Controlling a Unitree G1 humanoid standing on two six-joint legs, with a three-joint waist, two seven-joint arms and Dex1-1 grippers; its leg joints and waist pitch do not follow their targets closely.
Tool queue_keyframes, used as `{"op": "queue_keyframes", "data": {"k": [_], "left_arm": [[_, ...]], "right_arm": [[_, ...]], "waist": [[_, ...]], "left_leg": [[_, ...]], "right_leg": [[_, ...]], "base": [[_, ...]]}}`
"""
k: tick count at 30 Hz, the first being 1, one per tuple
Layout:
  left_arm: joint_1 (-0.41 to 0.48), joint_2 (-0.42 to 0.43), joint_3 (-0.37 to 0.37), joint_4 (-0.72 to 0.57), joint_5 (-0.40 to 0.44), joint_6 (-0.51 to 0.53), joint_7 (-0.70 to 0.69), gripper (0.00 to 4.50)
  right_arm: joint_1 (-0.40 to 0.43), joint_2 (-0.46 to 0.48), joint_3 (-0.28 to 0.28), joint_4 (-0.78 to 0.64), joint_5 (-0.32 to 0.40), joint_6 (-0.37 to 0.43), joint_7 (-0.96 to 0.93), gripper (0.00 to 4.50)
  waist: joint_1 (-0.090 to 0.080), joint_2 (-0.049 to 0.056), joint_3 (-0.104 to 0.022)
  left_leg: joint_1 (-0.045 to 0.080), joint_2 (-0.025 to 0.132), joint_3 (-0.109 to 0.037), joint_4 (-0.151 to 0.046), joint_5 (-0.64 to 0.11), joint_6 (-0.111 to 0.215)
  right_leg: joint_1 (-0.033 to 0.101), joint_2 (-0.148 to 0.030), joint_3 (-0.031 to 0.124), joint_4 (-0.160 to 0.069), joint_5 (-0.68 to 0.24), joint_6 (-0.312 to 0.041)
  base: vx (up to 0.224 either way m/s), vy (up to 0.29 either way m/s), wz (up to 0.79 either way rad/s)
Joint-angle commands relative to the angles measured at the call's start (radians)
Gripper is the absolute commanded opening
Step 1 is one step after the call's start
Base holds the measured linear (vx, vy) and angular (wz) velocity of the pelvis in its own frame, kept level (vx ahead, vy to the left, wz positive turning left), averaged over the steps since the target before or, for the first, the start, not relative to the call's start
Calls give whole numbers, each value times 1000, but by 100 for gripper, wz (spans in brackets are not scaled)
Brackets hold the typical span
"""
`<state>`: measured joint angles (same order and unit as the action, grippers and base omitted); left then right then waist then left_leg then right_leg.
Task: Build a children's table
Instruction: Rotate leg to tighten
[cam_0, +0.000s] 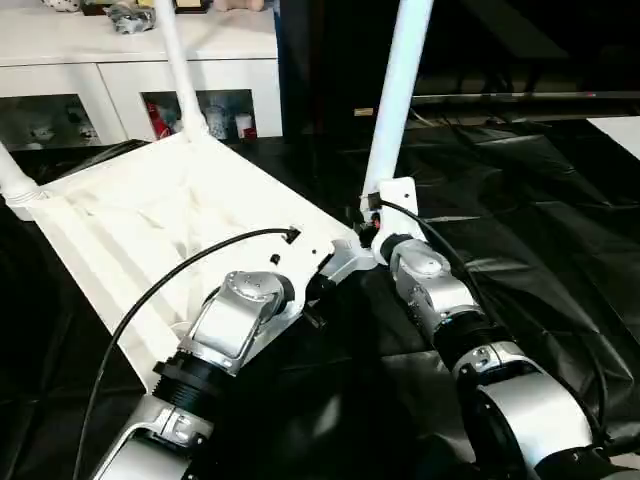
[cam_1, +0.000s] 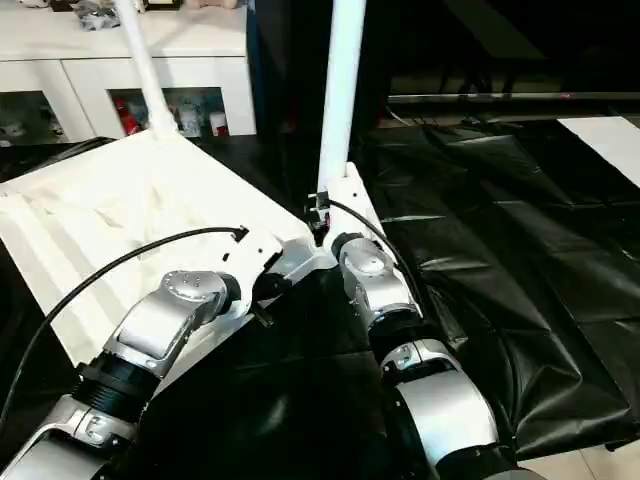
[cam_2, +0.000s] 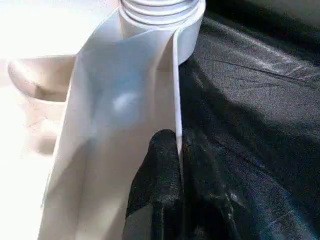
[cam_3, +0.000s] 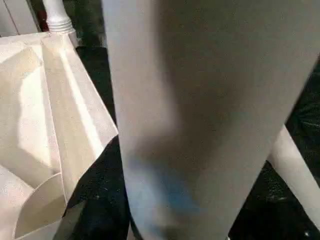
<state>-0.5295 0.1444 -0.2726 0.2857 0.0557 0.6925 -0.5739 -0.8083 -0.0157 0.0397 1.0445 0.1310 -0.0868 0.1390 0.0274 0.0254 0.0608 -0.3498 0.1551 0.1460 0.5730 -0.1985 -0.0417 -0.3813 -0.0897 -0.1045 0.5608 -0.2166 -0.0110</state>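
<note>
Black sheeting (cam_0: 540, 220) covers the floor and lies wide and bare on the robot's right side of the work, while on its left and far side a white cabinet (cam_0: 120, 70) with glass doors stands close behind the tabletop's far edge. On the sheeting rests the white tabletop (cam_0: 150, 230), upside down with its ribbed underside facing up; it fills the left half of the head views, and its near long edge runs diagonally toward the robot. Three white legs stand up from its corners: one at the far corner (cam_0: 178, 60) in front of the cabinet, one at the left corner (cam_0: 15, 180), and a thick one at the near right corner (cam_0: 398, 90), rising out of the picture. A fourth leg (cam_3: 295, 170) lies on the sheeting just beyond that corner. The right gripper (cam_0: 385, 215) reaches in from the robot's right and sits against the base of the near right leg, about half open around it; the right wrist view looks straight onto that leg's white tube. The left gripper (cam_2: 172, 165) is pinched shut on the thin rim of the tabletop, just beside the same corner socket (cam_2: 162, 20), one black finger (cam_2: 157, 170) on each face of the rim.
</note>
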Motion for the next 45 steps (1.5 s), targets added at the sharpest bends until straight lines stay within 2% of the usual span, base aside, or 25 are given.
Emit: {"op": "queue_keyframes", "data": {"k": [1,3,5,7,10,12,13,14,15,16,17,18,19,20,21,23,25,26,28,29,32,33,36,37,45], "left_arm": [[-28,13,-9,-54,-9,-21,-33,0],[-28,26,-18,-55,-6,-48,-49,0],[-24,42,-34,-60,0,-68,-66,0],[-16,58,-48,-73,3,-82,-87,0],[-3,73,-59,-100,-8,-89,-116,0],[8,86,-66,-122,-9,-87,-128,0],[25,111,-82,-150,-11,-102,-158,0],[30,120,-87,-159,-13,-106,-169,0],[39,135,-93,-173,-15,-114,-186,0],[39,135,-93,-173,-15,-114,-186,0],[49,150,-98,-187,-19,-120,-202,0],[62,167,-100,-209,-29,-122,-222,0],[71,176,-102,-220,-34,-132,-235,0],[79,184,-103,-231,-38,-141,-246,0],[96,199,-106,-254,-48,-156,-270,0],[144,242,-109,-312,-78,-187,-326,0],[152,250,-108,-321,-86,-195,-339,0],[160,258,-106,-329,-96,-203,-355,0],[166,267,-103,-336,-105,-216,-371,0],[179,299,-93,-342,-124,-252,-417,0],[186,321,-82,-344,-138,-264,-445,0],[186,328,-70,-337,-142,-264,-448,0],[183,334,-61,-327,-144,-274,-451,0],[181,339,-56,-318,-142,-282,-451,0],[168,359,-42,-284,-150,-313,-468,0]], "right_arm": [[57,-11,-18,123,-4,52,22,261],[50,-11,-15,115,-2,37,49,281],[45,-12,-15,102,5,24,83,306],[42,-16,-15,80,12,10,127,313],[48,-30,-22,35,20,-7,187,343],[66,-45,-16,-14,25,-10,237,358],[97,-69,-3,-87,37,-4,320,358],[109,-78,2,-113,40,-1,351,364],[137,-95,16,-170,51,15,405,388],[137,-95,16,-170,51,15,405,388],[167,-115,33,-232,63,34,459,395],[206,-143,54,-312,77,58,524,399],[226,-157,59,-353,89,72,551,408],[244,-170,64,-390,99,86,576,408],[278,-195,68,-463,122,115,620,408],[364,-271,89,-642,162,188,733,408],[378,-286,95,-670,168,200,752,408],[393,-303,104,-694,173,208,774,408],[408,-320,113,-721,177,219,799,408],[436,-361,145,-773,161,241,839,408],[450,-380,160,-805,152,257,852,408],[459,-392,170,-823,143,256,862,408],[475,-410,175,-863,142,280,873,408],[482,-417,176,-876,134,284,873,408],[501,-446,171,-876,113,291,864,408]], "waist": [[7,8,-43],[17,5,-45],[20,3,-45],[23,5,-49],[32,0,-62],[38,-5,-70],[45,-2,-76],[49,-2,-80],[54,-3,-83],[58,-4,-87],[64,-5,-93],[67,-11,-92],[76,-10,-89],[81,-9,-85],[79,-13,-84],[89,-12,-78],[91,-8,-71],[89,-11,-71],[87,-11,-63],[86,-15,-57],[83,-15,-52],[83,-20,-55],[85,-20,-56],[86,-24,-58],[85,-26,-66]], "left_leg": [[1,72,-35,-99,-536,-39],[7,72,-24,-94,-490,-25],[3,72,-21,-95,-460,-13],[1,75,-19,-95,-426,-11],[-3,76,-8,-86,-294,16],[-8,74,2,-75,-204,55],[-5,73,11,-64,-132,83],[-17,75,12,-57,-53,119],[-19,70,14,-43,14,156],[-15,71,16,-37,47,173],[-18,65,16,-27,111,207],[-21,64,17,-24,129,223],[-26,66,17,-20,125,242],[-29,70,16,-20,91,245],[-29,72,17,-22,71,238],[-24,80,16,-29,-2,195],[-21,83,15,-38,-62,158],[-21,83,16,-40,-84,143],[-17,80,16,-48,-188,81],[-14,79,15,-53,-231,59],[-6,79,12,-61,-290,18],[-6,78,13,-59,-282,15],[-10,79,12,-59,-253,20],[-13,78,12,-58,-237,22],[-20,75,13,-50,-173,41]], "right_leg": [[23,-87,60,-77,-389,-153],[19,-88,64,-77,-358,-174],[22,-87,64,-76,-379,-171],[24,-87,66,-71,-348,-175],[31,-82,68,-54,-187,-226],[34,-81,68,-41,-105,-251],[28,-80,69,-32,-26,-274],[37,-78,67,-15,70,-293],[33,-70,65,-2,163,-304],[30,-70,65,6,208,-312],[30,-68,64,16,275,-329],[30,-66,64,18,296,-332],[26,-70,66,20,298,-325],[25,-70,64,14,231,-310],[23,-70,64,10,187,-306],[22,-66,64,-1,35,-271],[18,-64,65,-10,-54,-252],[17,-63,66,-14,-83,-246],[13,-65,69,-28,-214,-211],[9,-66,70,-38,-283,-189],[9,-68,72,-50,-381,-149],[10,-70,74,-49,-378,-143],[11,-70,75,-44,-351,-144],[13,-69,74,-42,-336,-143],[21,-68,71,-27,-233,-176]], "base": [[0,0,0],[0,0,0],[0,0,0],[0,0,0],[0,0,0],[33,-15,4],[66,-31,8],[72,-34,4],[69,-30,1],[69,-30,1],[0,0,0],[0,0,0],[0,0,0],[0,0,0],[0,0,0],[0,0,0],[0,0,0],[0,0,0],[-53,7,3],[-51,1,6],[0,0,0],[0,0,0],[0,0,0],[0,0,0],[0,0,0]]}}
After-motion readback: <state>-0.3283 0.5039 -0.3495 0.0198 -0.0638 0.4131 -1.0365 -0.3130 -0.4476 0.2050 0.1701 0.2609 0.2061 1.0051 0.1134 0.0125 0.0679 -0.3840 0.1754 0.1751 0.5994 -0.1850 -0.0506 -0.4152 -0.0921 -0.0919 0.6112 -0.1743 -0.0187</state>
